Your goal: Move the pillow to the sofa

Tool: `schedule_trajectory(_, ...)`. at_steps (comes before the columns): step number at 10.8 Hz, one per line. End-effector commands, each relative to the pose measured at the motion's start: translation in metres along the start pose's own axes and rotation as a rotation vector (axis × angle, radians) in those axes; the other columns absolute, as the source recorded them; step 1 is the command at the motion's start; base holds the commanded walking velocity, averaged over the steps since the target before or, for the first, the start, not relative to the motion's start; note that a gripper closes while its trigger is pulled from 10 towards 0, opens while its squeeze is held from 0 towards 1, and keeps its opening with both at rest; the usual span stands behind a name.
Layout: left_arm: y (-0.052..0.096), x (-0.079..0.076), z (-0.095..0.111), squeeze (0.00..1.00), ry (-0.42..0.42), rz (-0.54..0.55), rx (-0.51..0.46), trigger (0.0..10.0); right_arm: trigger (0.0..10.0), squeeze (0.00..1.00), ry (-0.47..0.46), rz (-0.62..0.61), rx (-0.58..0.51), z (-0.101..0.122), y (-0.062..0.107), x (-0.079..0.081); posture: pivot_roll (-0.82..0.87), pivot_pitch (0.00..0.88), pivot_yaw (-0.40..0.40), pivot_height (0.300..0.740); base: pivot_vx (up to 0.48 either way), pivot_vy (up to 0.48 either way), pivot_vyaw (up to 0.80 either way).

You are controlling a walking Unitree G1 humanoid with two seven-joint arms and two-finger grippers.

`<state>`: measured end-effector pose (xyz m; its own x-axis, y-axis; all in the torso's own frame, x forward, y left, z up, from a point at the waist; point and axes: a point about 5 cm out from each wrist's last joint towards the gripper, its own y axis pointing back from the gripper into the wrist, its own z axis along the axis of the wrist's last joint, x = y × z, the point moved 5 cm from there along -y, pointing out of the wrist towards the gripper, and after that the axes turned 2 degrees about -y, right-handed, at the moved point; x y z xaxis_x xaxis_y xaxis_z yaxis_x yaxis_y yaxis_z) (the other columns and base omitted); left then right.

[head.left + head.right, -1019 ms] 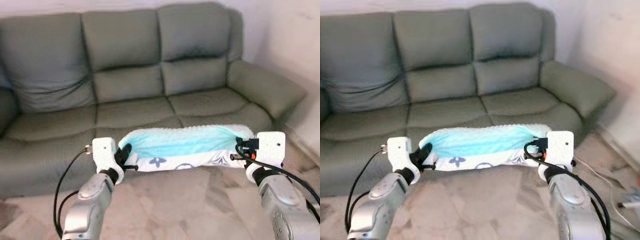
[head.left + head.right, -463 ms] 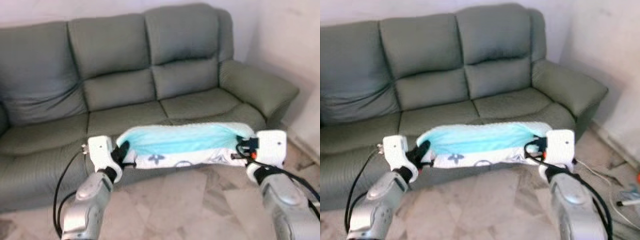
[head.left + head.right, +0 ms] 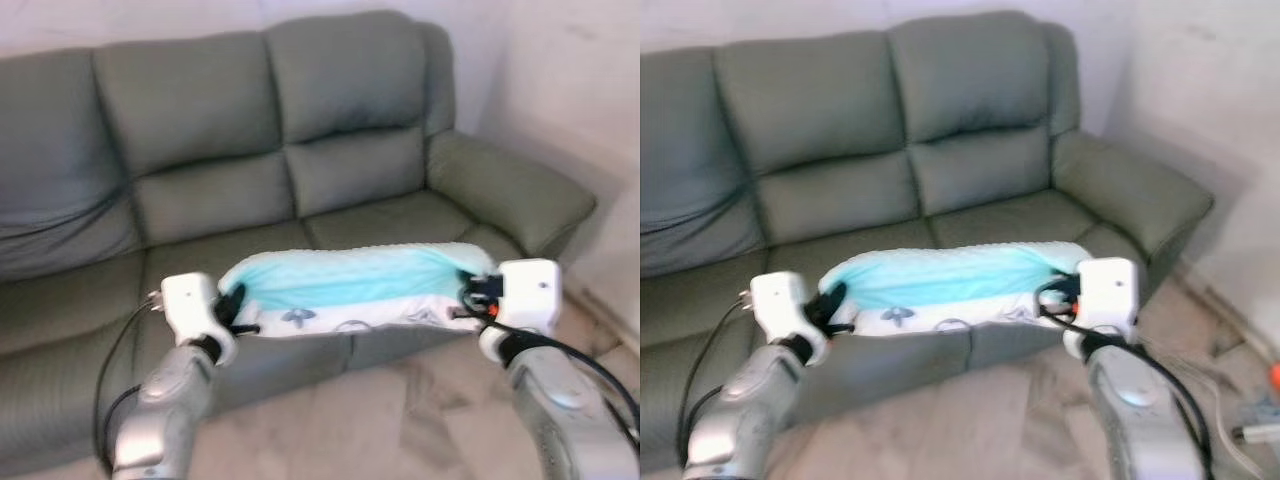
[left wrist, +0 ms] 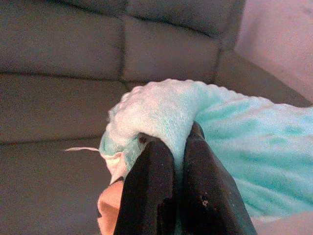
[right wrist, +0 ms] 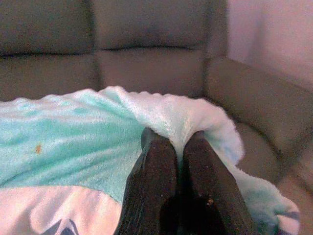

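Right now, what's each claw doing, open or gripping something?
Left claw: shut, pinching one end of the pillow.
Right claw: shut, pinching the pillow's other end.

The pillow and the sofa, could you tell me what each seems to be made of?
The pillow looks like soft plush fleece: the wrist views show a fuzzy, nubbly turquoise pile, with a smoother white printed side below. The sofa appears to be grey-green leather or faux leather, with a smooth, faintly shiny, creased surface.

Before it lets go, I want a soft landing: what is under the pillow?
Under the pillow are the sofa's front seat edge and some bare floor. The seat strip directly beneath is covered. Left end effector and right end effector grip its ends.
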<state>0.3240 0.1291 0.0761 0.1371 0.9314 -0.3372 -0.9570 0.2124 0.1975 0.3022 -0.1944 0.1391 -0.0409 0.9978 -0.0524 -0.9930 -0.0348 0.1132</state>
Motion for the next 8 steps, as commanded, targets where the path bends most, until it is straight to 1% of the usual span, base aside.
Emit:
schedule_trajectory(1, 0.002, 0.013, 0.009, 0.00, -0.029, 0.035, -0.023, 10.0, 10.0, 0.00, -0.007, 0.011, -0.042, 0.011, 0.000, 0.004, -0.23, 0.005, 0.015, 0.740, 0.465, 0.000, 0.00)
schedule_trajectory(2, 0.002, 0.016, 0.008, 0.00, -0.037, 0.059, -0.011, 10.0, 10.0, 0.00, 0.000, 0.017, -0.044, 0.011, 0.000, 0.005, -0.23, 0.005, 0.015, 0.740, 0.379, 0.000, 0.00)
schedule_trajectory(3, 0.001, 0.018, 0.007, 0.00, -0.034, 0.073, -0.007, 10.0, 10.0, 0.00, 0.020, 0.024, -0.047, 0.012, 0.000, 0.006, -0.23, 0.006, 0.014, 0.740, 0.000, 0.000, 0.00)
schedule_trajectory(4, 0.001, 0.020, 0.007, 0.00, -0.056, 0.093, -0.007, 10.0, 10.0, 0.00, 0.028, 0.035, -0.052, 0.013, 0.000, 0.008, -0.23, 0.006, 0.015, 0.740, 0.000, 0.000, 0.80)
schedule_trajectory(7, 0.000, 0.023, 0.008, 0.00, -0.075, 0.110, -0.010, 10.0, 10.0, 0.00, 0.033, 0.035, -0.052, 0.012, -0.001, 0.009, -0.23, 0.003, 0.020, 0.740, 0.000, 0.000, 0.80)
schedule_trajectory(8, -0.001, 0.024, 0.010, 0.00, -0.101, 0.121, -0.016, 10.0, 10.0, 0.00, 0.026, 0.031, -0.055, 0.012, -0.001, 0.009, -0.23, 0.003, 0.020, 0.740, 0.000, 0.000, 0.80)
